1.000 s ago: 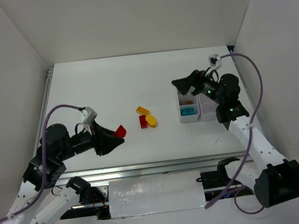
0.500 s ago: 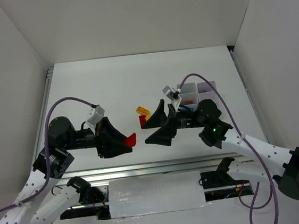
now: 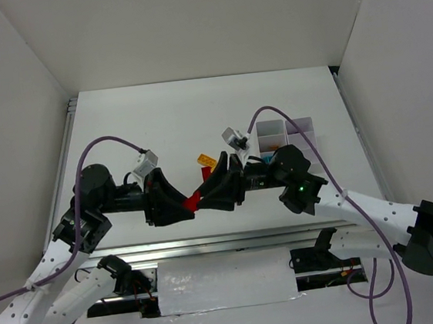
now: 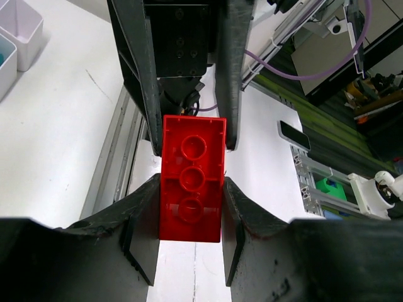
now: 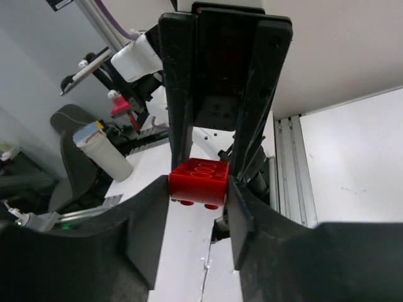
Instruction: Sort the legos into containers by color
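Observation:
A red lego point(image 3: 194, 203) hangs above the table's near edge, between the two arms. My left gripper point(image 3: 188, 207) is shut on one end of it and my right gripper point(image 3: 201, 197) on the other. In the left wrist view the red lego point(image 4: 192, 179) shows its hollow underside between my left gripper's point(image 4: 191, 190) fingers, with the right gripper's fingers against its far end. In the right wrist view the red lego point(image 5: 199, 182) sits pinched between my right gripper's point(image 5: 198, 192) pads. The white containers point(image 3: 299, 125) stand at the right, partly hidden by the right arm.
A yellow-orange lego point(image 3: 207, 161) lies on the table just behind the grippers. The metal rail point(image 3: 217, 245) runs along the table's near edge under the two grippers. White walls close in the table on three sides.
My right arm swung from the containers to the middle and shut its open jaws on the red lego. My left arm carried that lego rightwards to meet it.

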Action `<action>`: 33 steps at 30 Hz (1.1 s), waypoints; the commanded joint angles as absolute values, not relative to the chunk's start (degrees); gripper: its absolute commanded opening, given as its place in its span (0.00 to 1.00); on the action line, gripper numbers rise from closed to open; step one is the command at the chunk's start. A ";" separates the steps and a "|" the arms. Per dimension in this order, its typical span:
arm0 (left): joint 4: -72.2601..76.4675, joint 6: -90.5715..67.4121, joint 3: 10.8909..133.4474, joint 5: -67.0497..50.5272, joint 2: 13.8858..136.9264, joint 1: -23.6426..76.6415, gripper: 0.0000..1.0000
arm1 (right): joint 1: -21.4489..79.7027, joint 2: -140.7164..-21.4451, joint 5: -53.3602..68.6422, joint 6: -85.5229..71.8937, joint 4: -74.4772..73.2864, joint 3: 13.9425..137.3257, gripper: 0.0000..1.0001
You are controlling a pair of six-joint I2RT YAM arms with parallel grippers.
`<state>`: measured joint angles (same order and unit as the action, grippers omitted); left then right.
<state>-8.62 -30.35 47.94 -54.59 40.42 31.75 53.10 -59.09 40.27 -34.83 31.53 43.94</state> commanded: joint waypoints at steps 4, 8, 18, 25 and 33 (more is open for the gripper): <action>-7.03 -29.53 47.99 -54.93 40.69 31.73 0.00 | 54.58 -60.03 39.64 -33.75 33.93 46.84 0.45; -7.03 -29.44 48.43 -54.84 40.17 31.73 0.00 | 54.76 -61.26 39.90 -33.92 33.84 47.11 0.50; -9.75 -28.48 48.78 -51.16 39.55 31.73 0.32 | 55.37 -61.00 33.24 -31.30 31.12 46.41 0.00; -27.31 -27.24 55.27 -14.65 37.88 31.73 1.00 | 46.00 -55.03 12.07 -25.23 12.17 43.77 0.00; -39.11 -30.58 54.15 20.03 36.39 31.73 0.99 | 27.87 -56.15 -13.50 -16.97 -9.74 47.80 0.00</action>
